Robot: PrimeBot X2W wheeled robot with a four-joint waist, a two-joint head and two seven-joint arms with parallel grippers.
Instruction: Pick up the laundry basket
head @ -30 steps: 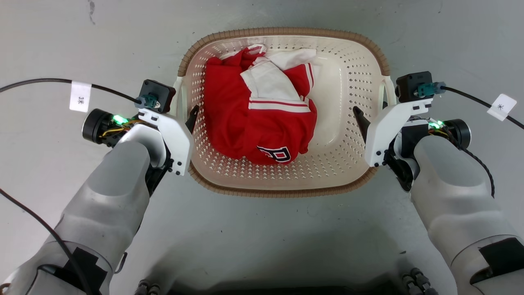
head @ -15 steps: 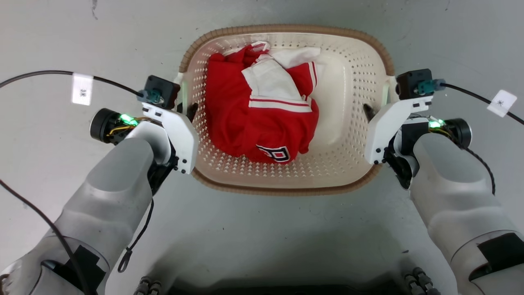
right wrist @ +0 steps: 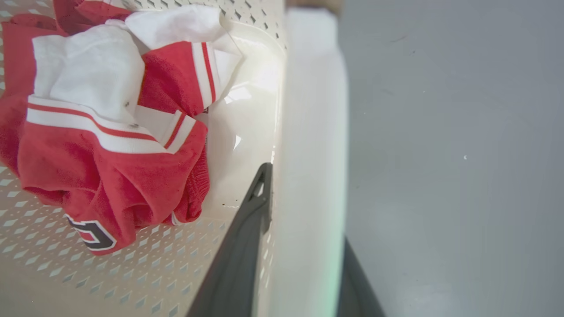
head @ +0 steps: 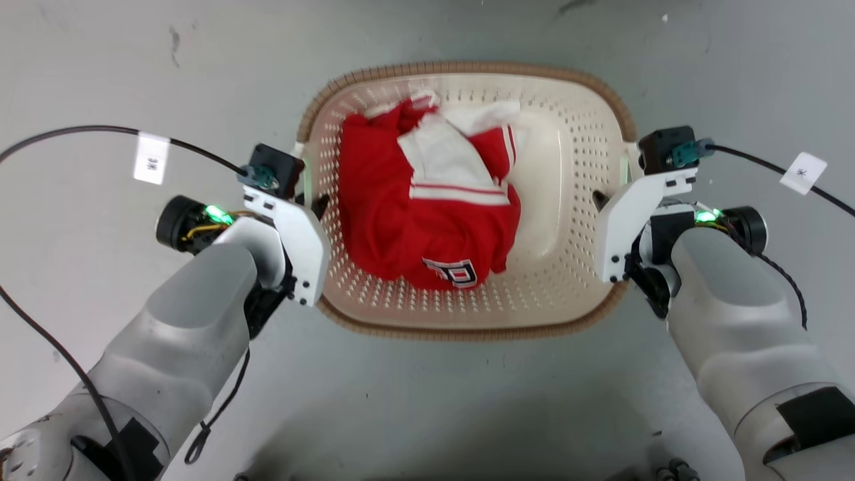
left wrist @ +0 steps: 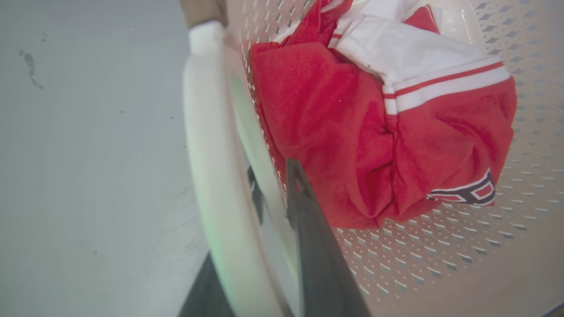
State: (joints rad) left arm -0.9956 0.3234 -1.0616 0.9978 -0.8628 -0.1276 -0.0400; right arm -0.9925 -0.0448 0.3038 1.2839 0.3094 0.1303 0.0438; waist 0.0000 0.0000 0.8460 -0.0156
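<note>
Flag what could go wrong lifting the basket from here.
1. The left tool and right tool each straddle a white loop handle of the laundry basket. Whether they're clamped isn't clear, so a handle could slip.
2. The red garment sits toward the left side, so the basket may tilt if the arms rise unevenly.

Laundry basket point(head: 467, 332) centre, ahead of robot; floor point(head: 427, 407) beneath and all round. Crumpled garment point(head: 401, 220) inside basket, toward its left half. Left claw point(head: 312, 200) at basket's left handle point(left wrist: 207, 132), right claw point(head: 603, 198) at right handle point(right wrist: 313, 110). Each handle between two fingers, one finger inside basket, one outside. Left cable point(head: 87, 128) runs out leftward, right cable point(head: 748, 159) rightward.
</note>
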